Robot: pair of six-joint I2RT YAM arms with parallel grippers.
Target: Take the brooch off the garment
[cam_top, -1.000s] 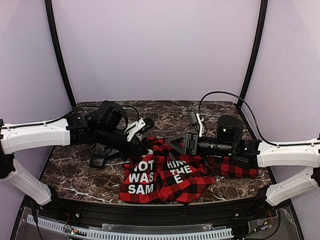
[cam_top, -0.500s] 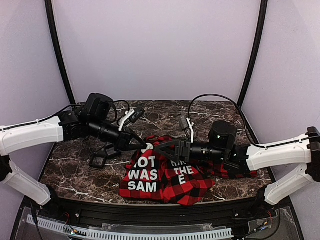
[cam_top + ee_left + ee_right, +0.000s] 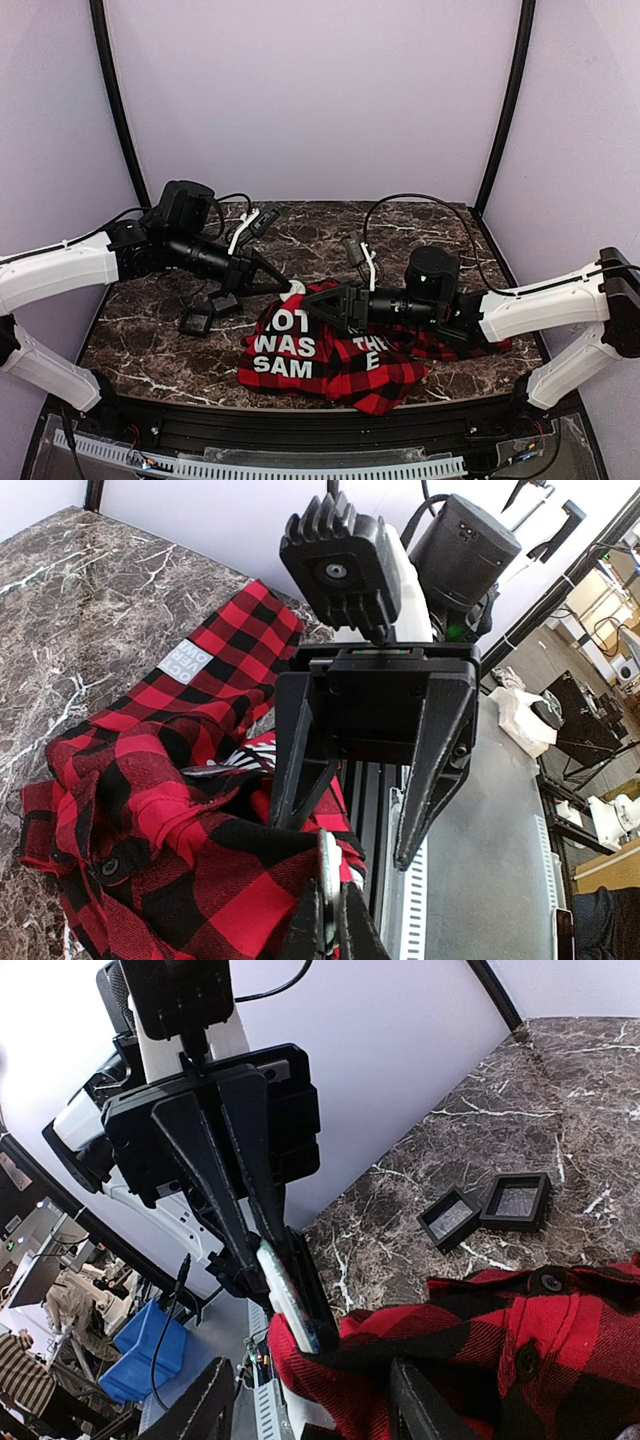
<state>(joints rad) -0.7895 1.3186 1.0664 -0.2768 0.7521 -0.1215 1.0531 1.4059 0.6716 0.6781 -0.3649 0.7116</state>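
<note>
The red-and-black plaid garment (image 3: pixel 300 345) with white letters lies at the table's front middle, its top edge lifted. My left gripper (image 3: pixel 288 287) is shut on the brooch (image 3: pixel 297 288), a small pale disc still on the cloth. In the left wrist view my left gripper (image 3: pixel 333 895) pinches the brooch (image 3: pixel 330 865) edge-on against the garment (image 3: pixel 150 810). My right gripper (image 3: pixel 330 308) faces it, open, its fingers (image 3: pixel 440 750) spread either side of the raised cloth. In the right wrist view my right gripper (image 3: pixel 315 1410) straddles the garment (image 3: pixel 520 1360) below the brooch (image 3: pixel 290 1300).
Two small black square frames (image 3: pixel 195 320) (image 3: pixel 225 302) lie on the marble table (image 3: pixel 140 345) left of the garment, under the left arm; they also show in the right wrist view (image 3: pixel 450 1218). A black rail runs along the table's front edge (image 3: pixel 300 425).
Both arms have shifted left. The right gripper has advanced up to the left gripper's tip. The garment's top edge has been pulled left and up with the brooch.
</note>
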